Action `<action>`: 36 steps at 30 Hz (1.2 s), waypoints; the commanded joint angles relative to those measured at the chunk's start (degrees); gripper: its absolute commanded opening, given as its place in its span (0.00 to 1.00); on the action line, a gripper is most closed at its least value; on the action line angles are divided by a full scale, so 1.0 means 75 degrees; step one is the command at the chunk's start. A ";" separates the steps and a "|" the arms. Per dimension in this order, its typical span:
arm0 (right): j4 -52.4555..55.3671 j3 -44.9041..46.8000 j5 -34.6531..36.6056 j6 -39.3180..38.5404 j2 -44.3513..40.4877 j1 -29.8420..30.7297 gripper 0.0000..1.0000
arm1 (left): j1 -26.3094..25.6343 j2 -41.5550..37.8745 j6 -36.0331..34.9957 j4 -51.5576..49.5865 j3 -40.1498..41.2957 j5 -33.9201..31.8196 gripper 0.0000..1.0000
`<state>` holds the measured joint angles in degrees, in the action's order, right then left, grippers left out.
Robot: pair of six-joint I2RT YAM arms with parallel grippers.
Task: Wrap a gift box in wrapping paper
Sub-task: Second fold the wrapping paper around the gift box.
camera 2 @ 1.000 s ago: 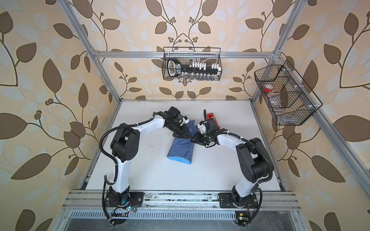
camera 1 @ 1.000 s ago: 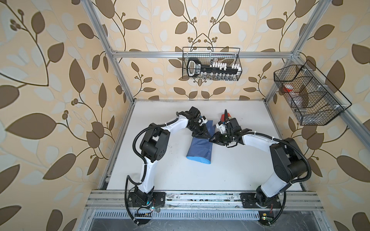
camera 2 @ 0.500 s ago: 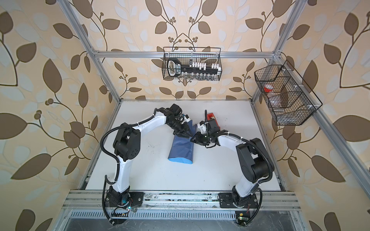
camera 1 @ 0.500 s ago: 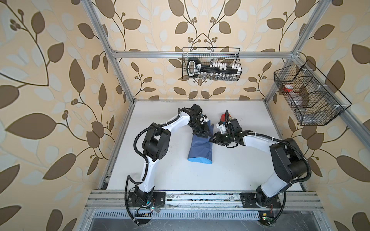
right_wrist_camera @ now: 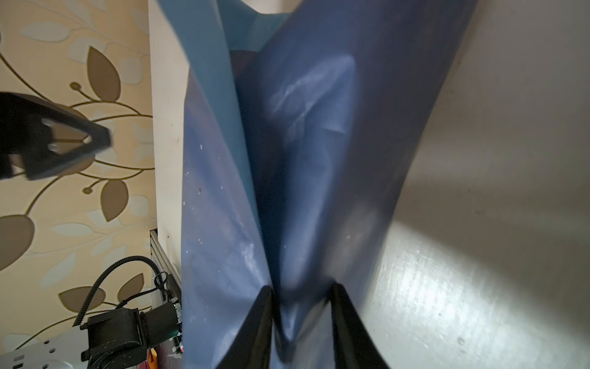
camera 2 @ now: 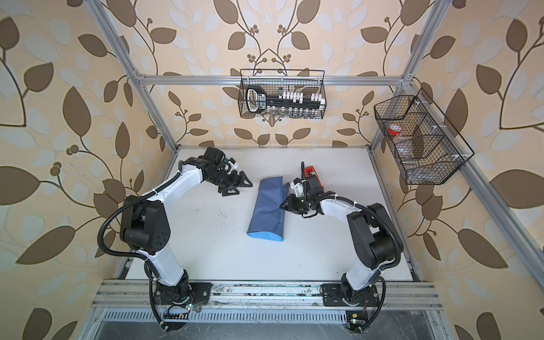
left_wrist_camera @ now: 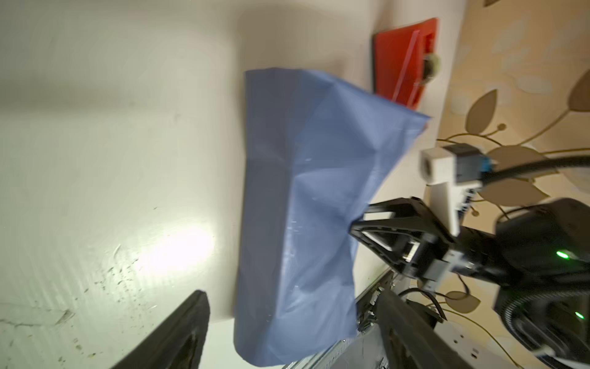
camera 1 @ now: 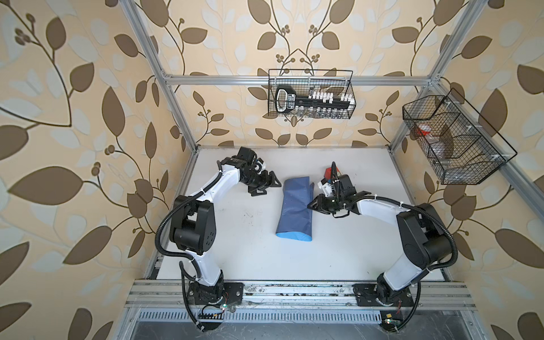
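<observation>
Left gripper has let go of the wrapping paper and backed off to its own side. Its jaws are now wide with nothing in them, and there is a clear gap to the sheet.

Near to far:
- The paper lies mid-table as a long loose fold, dark face up. The light-blue face shows at the open end nearest the rail.
- Halfway along, the right gripper pinches the sheet's right edge, jaws narrow on a bunched fold. The right wrist view confirms it.
- The far end is a creased loose flap, level with the left gripper.
- The red tape dispenser sits just behind the right gripper.
- No sight of the gift box. It is probably inside the fold, can't confirm.

Handling, my read: the sheet is thin, light, limp and a bit slick. It creases easily and springs open when released. You want to grab an edge or a doubled fold, not the flat face. With one pinch point only, expect the far flap to sag.
</observation>
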<state>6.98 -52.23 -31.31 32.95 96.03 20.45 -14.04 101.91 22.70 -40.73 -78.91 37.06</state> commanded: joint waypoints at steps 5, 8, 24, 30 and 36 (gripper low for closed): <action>0.0645 0.0315 0.0614 -0.0198 0.0374 0.0103 0.26 | -0.0683 0.0688 0.0589 0.0915 0.0427 0.0303 0.82; 0.0613 0.0296 0.0611 -0.0161 0.0393 0.0167 0.26 | -0.0960 0.0979 0.0650 0.0967 0.0151 0.0608 0.77; 0.0291 0.0307 0.0374 0.0306 0.0198 0.0643 0.27 | -0.1479 0.1964 0.0082 0.0177 0.0028 -0.1020 0.60; 0.0678 0.0237 0.0053 0.0242 -0.0517 0.0178 0.35 | -0.1479 0.2048 -0.0362 -0.0084 -0.0025 -0.1253 0.61; 0.2376 -0.0779 0.0743 -0.1107 -0.1411 -0.1202 0.56 | -0.1534 0.1929 -0.0939 -0.0269 -0.0011 -0.1355 0.62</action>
<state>16.84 -53.43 -29.04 30.98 88.05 14.35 -24.08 112.95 19.77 -39.03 -80.73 36.42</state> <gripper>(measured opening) 0.540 0.614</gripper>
